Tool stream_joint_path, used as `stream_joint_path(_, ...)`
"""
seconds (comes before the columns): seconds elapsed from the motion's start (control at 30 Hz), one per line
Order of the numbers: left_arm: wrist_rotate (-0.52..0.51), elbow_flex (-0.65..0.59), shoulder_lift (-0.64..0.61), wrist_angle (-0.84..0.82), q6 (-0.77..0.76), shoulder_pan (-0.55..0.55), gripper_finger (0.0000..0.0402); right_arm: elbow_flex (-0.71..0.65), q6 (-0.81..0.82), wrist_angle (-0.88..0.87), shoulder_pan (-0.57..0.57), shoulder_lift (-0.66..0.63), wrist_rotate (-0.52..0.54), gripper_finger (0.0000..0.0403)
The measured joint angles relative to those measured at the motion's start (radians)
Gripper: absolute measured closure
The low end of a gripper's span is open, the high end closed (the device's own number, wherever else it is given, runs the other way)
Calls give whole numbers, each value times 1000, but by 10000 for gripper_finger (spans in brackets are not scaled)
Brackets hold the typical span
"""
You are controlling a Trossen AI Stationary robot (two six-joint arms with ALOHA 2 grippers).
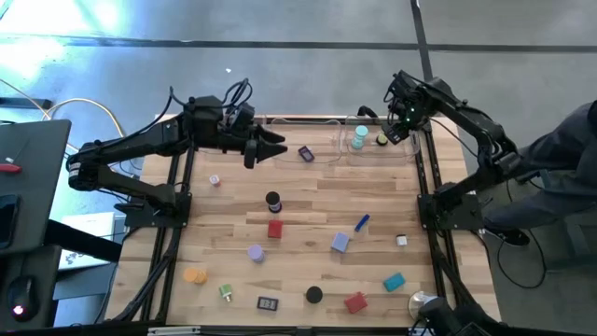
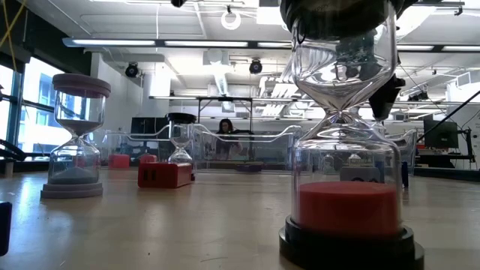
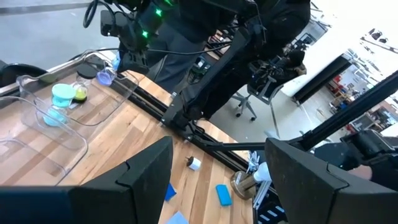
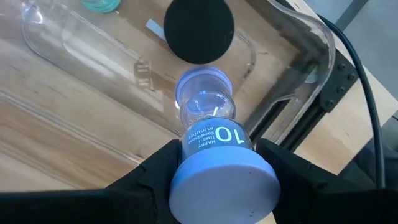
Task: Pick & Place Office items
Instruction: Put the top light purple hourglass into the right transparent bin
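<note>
We see the right gripper over the clear trays at the bench's 1 o'clock corner, its jaws closed on a lavender-capped hourglass marked 10. A teal hourglass and a black-capped hourglass with yellow-green sand lie in the tray. The left gripper hovers at 11 o'clock, jaws parted and holding nothing. Across the bench lie other items: a black-capped timer and a red block near the centre, a blue stick at 3 o'clock, a teal block and a red piece at 5 o'clock, and an orange cap at 7 o'clock.
</note>
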Motion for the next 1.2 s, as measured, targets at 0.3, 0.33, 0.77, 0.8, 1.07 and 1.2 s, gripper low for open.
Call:
stream_joint_path(0.3, 0, 0, 14, -2, -1, 2, 153, 0, 33, -57, 11, 0, -43, 223)
stream_joint_path(0.33, -2, 0, 16, -3, -2, 2, 153, 0, 37, -66, 11, 0, -50, 223)
stream_joint_path(0.77, 7, 0, 22, 1, -4, -5, 153, 0, 116, -124, 11, 1, -95, 223)
stream_joint_path(0.8, 7, 0, 22, 0, -4, -8, 153, 0, 122, -129, 11, 1, -95, 223)
stream_joint_path(1.07, 7, 0, 22, 0, -4, -17, 153, 0, 197, -178, 35, 8, -114, 223)
stream_joint_path(1.2, 7, 0, 22, 0, -4, -17, 153, 0, 247, -203, 38, 9, -116, 223)
